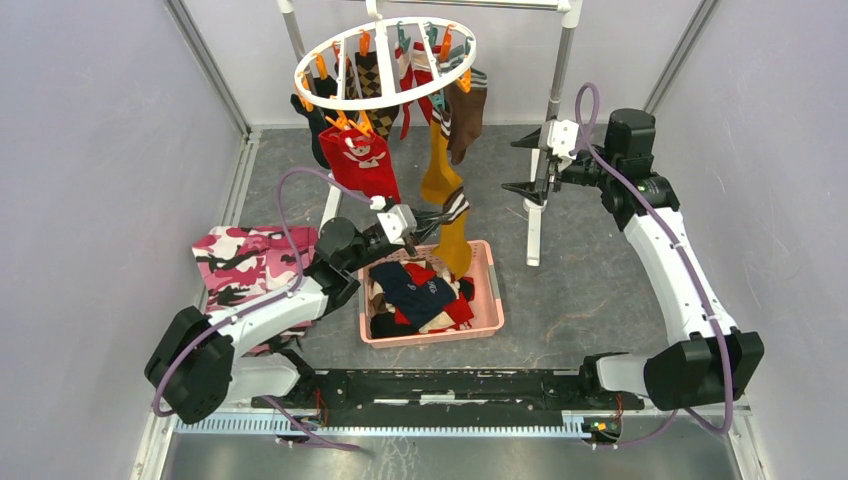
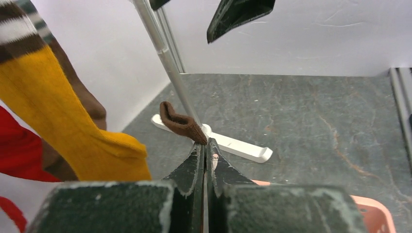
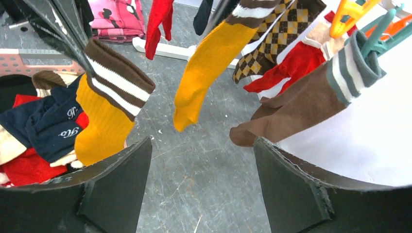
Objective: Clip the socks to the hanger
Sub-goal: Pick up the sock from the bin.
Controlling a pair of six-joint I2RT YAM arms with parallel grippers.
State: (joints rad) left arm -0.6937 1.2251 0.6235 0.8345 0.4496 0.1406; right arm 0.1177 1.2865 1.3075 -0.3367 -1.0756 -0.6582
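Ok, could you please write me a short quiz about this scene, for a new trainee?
1. True or false: the right gripper is shut.
2. The left gripper holds: A) a red sock; B) the yellow sock with a striped cuff; C) nothing.
3. Where do the unclipped socks lie?
Key: 1 false, its jaws stand open. 2 B. 3 In the pink basket.

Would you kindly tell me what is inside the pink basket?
The basket holds socks: a navy one on top, red, black and cream ones around it. Anything beneath them is covered.
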